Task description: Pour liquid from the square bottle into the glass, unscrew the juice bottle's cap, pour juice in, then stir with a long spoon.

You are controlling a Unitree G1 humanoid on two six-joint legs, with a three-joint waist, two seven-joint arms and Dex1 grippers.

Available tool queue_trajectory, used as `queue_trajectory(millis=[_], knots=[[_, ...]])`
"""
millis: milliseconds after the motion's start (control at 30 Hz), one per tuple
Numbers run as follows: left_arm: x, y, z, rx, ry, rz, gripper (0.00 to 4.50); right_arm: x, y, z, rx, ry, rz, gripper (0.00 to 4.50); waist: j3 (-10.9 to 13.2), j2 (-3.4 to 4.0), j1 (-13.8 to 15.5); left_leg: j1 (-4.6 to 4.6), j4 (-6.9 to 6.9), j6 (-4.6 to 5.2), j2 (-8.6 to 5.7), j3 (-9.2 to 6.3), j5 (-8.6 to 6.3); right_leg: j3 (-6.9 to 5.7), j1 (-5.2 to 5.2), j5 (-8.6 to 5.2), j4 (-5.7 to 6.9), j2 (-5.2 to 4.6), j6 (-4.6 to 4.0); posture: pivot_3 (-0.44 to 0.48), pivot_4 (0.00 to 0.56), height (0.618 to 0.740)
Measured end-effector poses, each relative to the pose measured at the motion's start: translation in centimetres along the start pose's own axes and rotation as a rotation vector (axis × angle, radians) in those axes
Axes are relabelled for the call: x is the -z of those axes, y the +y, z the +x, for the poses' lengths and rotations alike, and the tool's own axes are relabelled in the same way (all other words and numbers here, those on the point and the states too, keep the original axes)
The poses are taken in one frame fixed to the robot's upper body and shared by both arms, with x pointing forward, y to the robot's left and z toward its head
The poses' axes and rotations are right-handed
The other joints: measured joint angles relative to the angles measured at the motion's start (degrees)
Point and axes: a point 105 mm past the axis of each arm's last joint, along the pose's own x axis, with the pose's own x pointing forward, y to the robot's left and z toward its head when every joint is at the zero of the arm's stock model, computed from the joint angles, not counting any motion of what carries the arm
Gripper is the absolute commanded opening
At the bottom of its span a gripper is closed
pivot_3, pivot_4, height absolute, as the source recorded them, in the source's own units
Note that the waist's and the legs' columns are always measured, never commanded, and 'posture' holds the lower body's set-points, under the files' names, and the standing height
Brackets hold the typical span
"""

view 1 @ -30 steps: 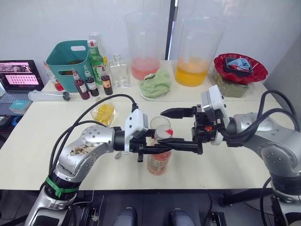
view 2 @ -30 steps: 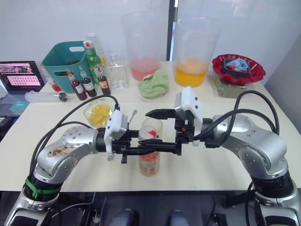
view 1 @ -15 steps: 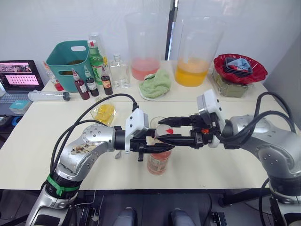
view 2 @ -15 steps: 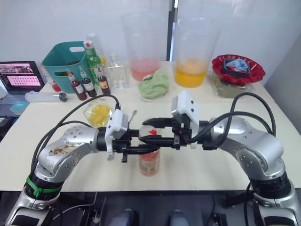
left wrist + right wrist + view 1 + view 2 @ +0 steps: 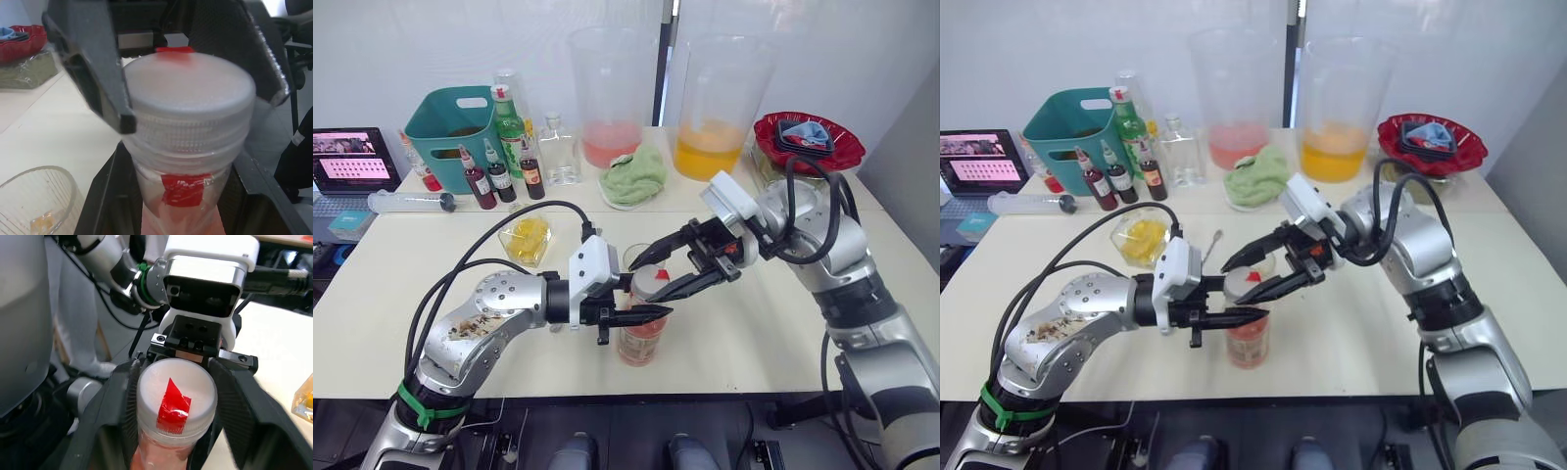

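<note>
White plastic is what I am looking at first: the cap (image 5: 188, 93) of the juice bottle (image 5: 643, 333), which is standing upright near the front edge of the table (image 5: 372, 294). My left gripper (image 5: 641, 315) is clamping the bottle just under the cap, one finger (image 5: 93, 63) passing on each side of the neck and pressing against it. My right gripper (image 5: 658, 272) is reaching in from the opposite side with its fingers spread, one finger (image 5: 122, 406) lying on each side of the cap; I cannot tell whether they are touching it. A red tab (image 5: 172, 404) is sitting on top of the cap, between those fingers. Pink juice (image 5: 1248, 345) is filling the lower part of the bottle, below both pairs of fingers. The glass (image 5: 646, 258) is standing just behind the bottle, beyond the fingertips of my left gripper and under the upper finger of my right one. The square dish (image 5: 530, 238) with yellow chunks is sitting well off to the left of both grippers.
</note>
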Motion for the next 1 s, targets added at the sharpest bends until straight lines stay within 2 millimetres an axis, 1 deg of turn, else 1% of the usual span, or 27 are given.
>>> queue_trajectory(millis=[100,167,233,367,600,700,800,900,967,1000], knots=[[0.0,0.0,0.1,-0.003,-0.002,-0.007,1.43,-0.6,0.0,-0.5,0.002,-0.011,0.02,4.47,0.0,0.0,0.2,-0.03,0.0,0.0,-0.03,-0.07,0.0,-0.01,0.01,0.0,-0.01,-0.04,0.0,0.0,0.15,0.74],[0.0,0.0,0.1,-0.002,-0.003,-0.007,1.43,-0.8,0.2,-0.8,0.011,-0.03,0.045,4.47,0.0,0.0,0.23,-0.06,0.0,0.0,-0.03,-0.1,0.0,-0.01,-0.01,0.0,-0.01,-0.05,0.0,0.0,0.15,0.74],[0.0,0.0,0.2,0.001,-0.005,-0.009,1.43,-1.0,1.1,-1.4,0.043,-0.063,0.076,4.47,0.0,0.0,0.45,-0.1,0.01,0.0,-0.03,-0.15,0.0,-0.04,-0.02,0.0,-0.01,-0.05,0.0,0.0,0.15,0.74],[0.0,0.1,0.2,0.012,-0.005,-0.01,1.43,-0.5,2.3,-1.5,0.186,-0.083,0.112,4.47,0.0,-0.01,0.5,-0.13,-0.01,0.0,-0.04,-0.22,0.0,0.0,-0.09,0.0,0.01,-0.06,0.0,0.0,0.15,0.74],[0.0,0.4,0.4,0.029,-0.019,-0.021,1.43,0.0,2.5,-1.0,0.507,-0.067,0.143,4.47,0.0,-0.01,0.53,-0.12,0.0,0.0,-0.07,-0.16,0.0,0.0,-0.04,0.0,0.01,-0.06,0.0,0.0,0.15,0.74],[0.1,0.6,0.5,0.038,-0.022,-0.025,1.43,0.5,2.6,-0.8,0.581,-0.054,0.175,4.47,0.0,-0.01,0.75,-0.12,0.04,0.0,-0.1,-0.03,0.0,0.0,0.0,0.0,-0.02,-0.08,0.01,0.0,0.15,0.74],[0.1,0.5,0.5,0.045,-0.023,-0.026,1.43,0.4,2.9,-0.4,0.61,-0.056,0.189,4.47,0.0,-0.01,0.74,-0.11,0.03,0.0,-0.08,0.01,0.0,-0.01,0.0,0.0,-0.02,-0.07,0.01,0.0,0.15,0.74],[0.1,0.5,0.6,0.047,-0.023,-0.024,1.43,0.3,2.9,-0.2,0.626,-0.042,0.19,3.68,0.0,-0.01,0.74,-0.11,0.03,0.0,-0.08,0.05,0.0,-0.02,0.02,0.0,-0.04,-0.06,0.01,0.0,0.15,0.74],[0.1,0.6,0.6,0.048,-0.025,-0.023,1.43,0.4,2.9,-0.2,0.635,-0.037,0.196,3.06,0.0,-0.01,0.79,-0.1,0.03,0.0,-0.09,0.08,0.0,-0.03,0.06,-0.01,-0.07,-0.06,0.02,0.0,0.15,0.74],[0.1,0.6,0.6,0.046,-0.026,-0.024,1.43,0.4,3.0,-0.1,0.629,-0.039,0.198,2.62,0.0,-0.01,0.8,-0.1,0.03,0.0,-0.09,0.09,0.0,-0.04,0.06,-0.01,-0.08,-0.06,0.02,0.0,0.15,0.74]])
